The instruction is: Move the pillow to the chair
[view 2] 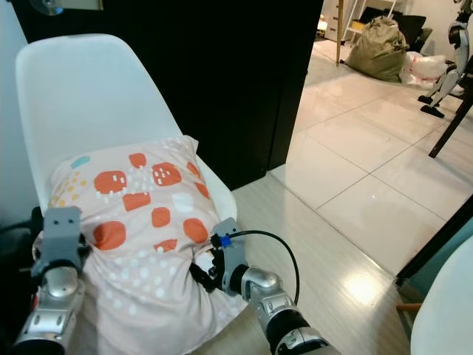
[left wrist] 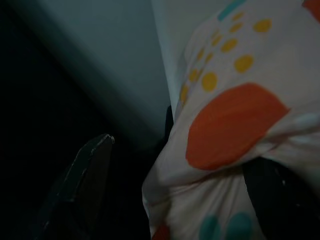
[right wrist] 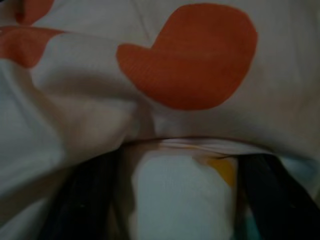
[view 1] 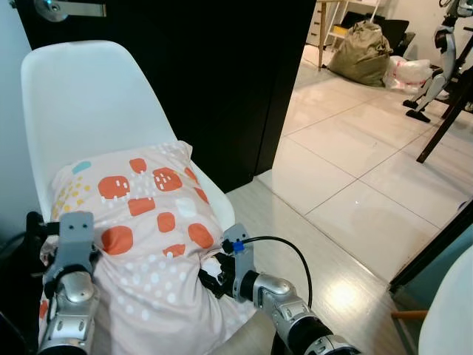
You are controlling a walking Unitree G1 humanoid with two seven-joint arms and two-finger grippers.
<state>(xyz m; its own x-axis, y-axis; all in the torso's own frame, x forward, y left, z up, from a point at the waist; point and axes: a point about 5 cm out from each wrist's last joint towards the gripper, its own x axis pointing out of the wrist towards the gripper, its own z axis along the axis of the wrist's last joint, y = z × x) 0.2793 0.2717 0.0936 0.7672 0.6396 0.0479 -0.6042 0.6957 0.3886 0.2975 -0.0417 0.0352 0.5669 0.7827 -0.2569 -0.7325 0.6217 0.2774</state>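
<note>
A: Head view: the pillow (view 1: 144,229) lies on the white chair (view 1: 89,103), the left hand (view 1: 55,255) and the right hand (view 1: 214,277) at its sides.

B: Wrist views: the right hand grasps pillow fabric; the left hand I cannot tell. Best to seat the pillow fully before letting go.

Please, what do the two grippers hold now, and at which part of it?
Only the right gripper holds the pillow, pinching fabric at the right side; the left gripper is open at the left edge. The far end lies on the chair.
</note>
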